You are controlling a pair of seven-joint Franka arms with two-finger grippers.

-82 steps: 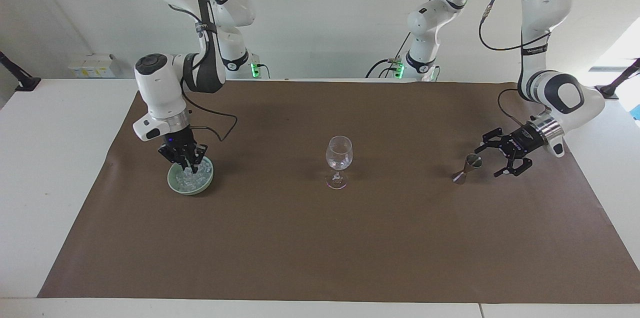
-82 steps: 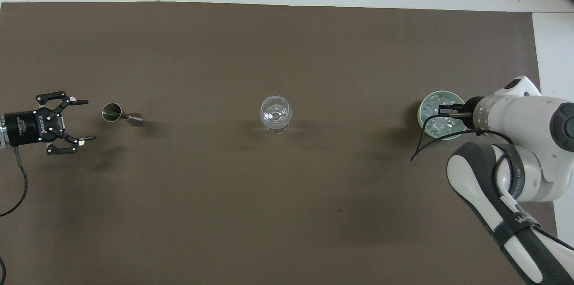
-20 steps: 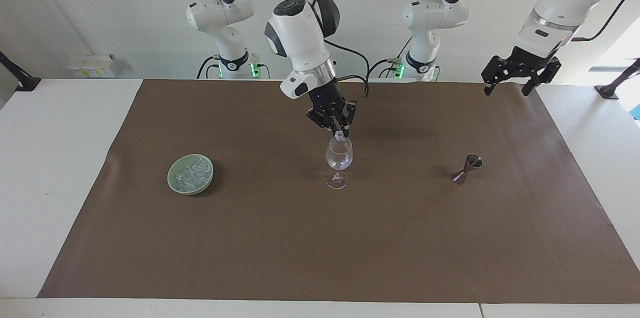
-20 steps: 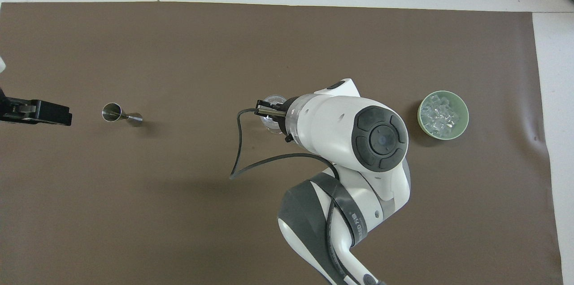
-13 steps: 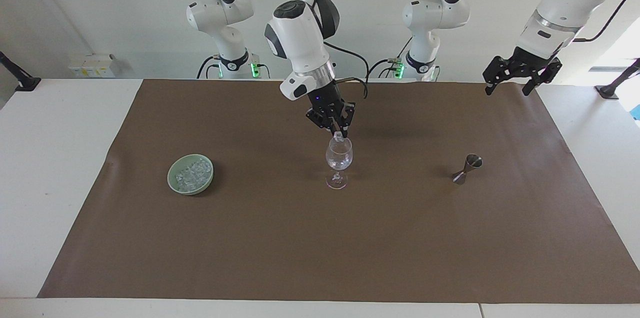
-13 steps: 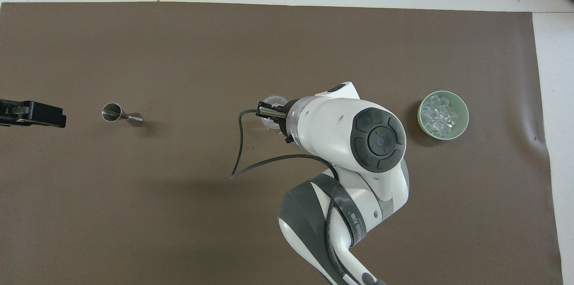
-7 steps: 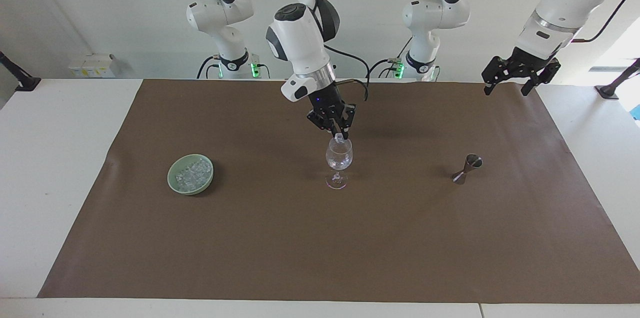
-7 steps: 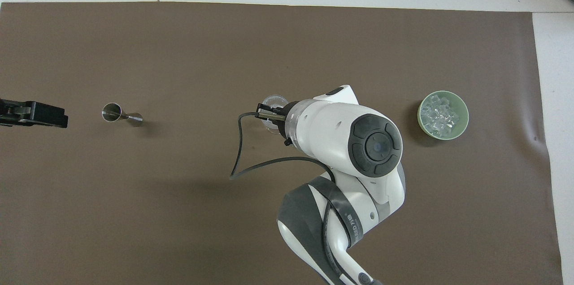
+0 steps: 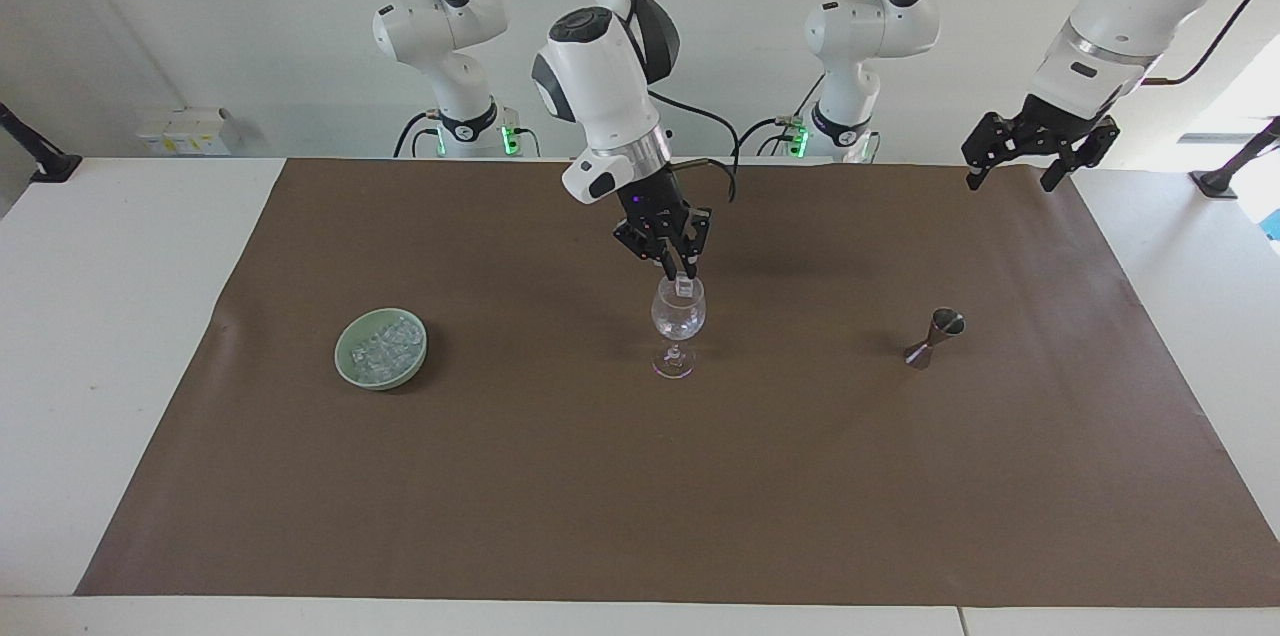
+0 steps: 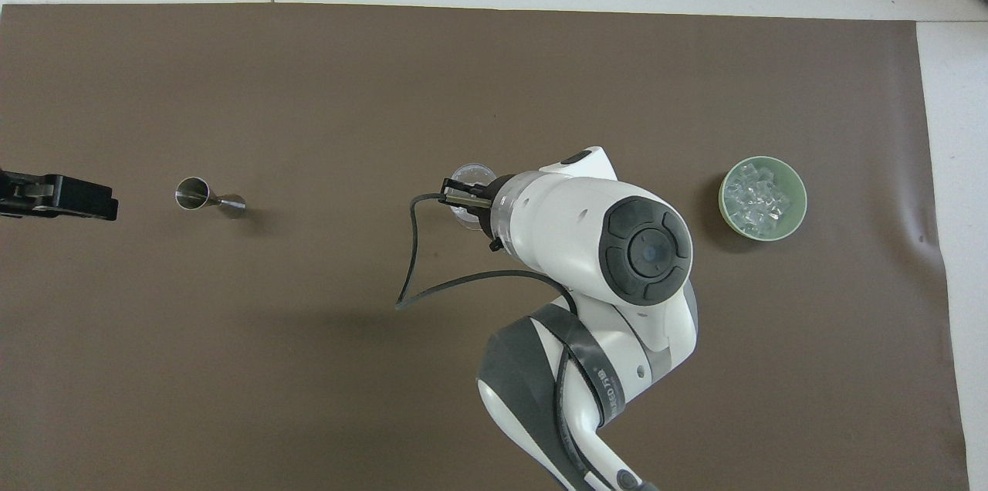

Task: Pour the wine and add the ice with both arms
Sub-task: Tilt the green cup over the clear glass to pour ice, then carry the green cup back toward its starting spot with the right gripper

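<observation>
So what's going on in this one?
The right gripper hangs just over the wine glass at mid-table, and an ice cube sits at the glass's mouth just under its fingertips. More ice lies in the green bowl toward the right arm's end. The left gripper waits, open and raised, above the mat's edge; the metal jigger stands untouched.

Right claw over wine glass; left claw raised at its own end.

Right claw [image 9: 678, 269] hangs just above the wine glass [image 9: 678, 321] rim, an ice cube [image 9: 683, 285] at the glass mouth just below its fingertips. Green bowl of ice [image 9: 381, 348] and metal jigger [image 9: 934, 338] stand on the brown mat [image 9: 640, 476]. Left claw [image 9: 1012, 178] spread wide, waiting.
</observation>
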